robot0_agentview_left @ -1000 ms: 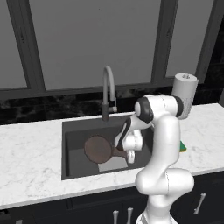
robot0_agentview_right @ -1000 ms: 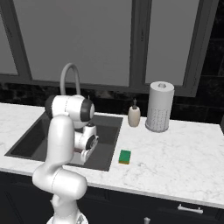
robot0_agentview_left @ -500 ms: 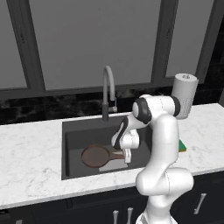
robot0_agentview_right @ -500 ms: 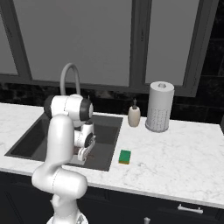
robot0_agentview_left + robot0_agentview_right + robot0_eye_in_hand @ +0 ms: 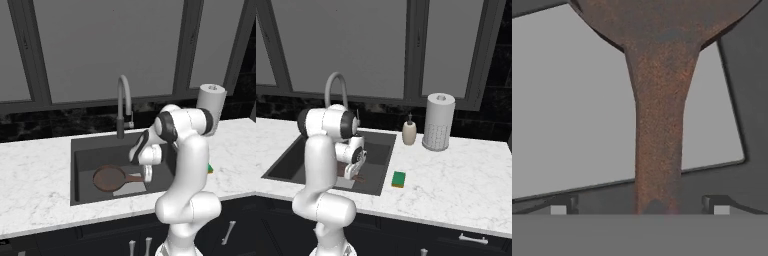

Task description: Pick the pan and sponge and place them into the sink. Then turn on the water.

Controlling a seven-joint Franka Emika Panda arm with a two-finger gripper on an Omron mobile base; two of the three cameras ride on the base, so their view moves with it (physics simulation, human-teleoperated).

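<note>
The pan (image 5: 109,179) is lying on the floor of the sink (image 5: 82,150), its handle running between the jaws, which are standing apart and seemingly clear of it. Sponge (image 5: 399,179) is waiting on the tabletop (image 5: 466,185), well off to one side; fetching it comes next.

I see my gripper (image 5: 148,176) low inside the sink (image 5: 82,150), its spread fingers either side of the pan (image 5: 109,179) handle; the faucet (image 5: 124,106) arches behind, and open counter surrounds the sponge (image 5: 398,179)
</note>
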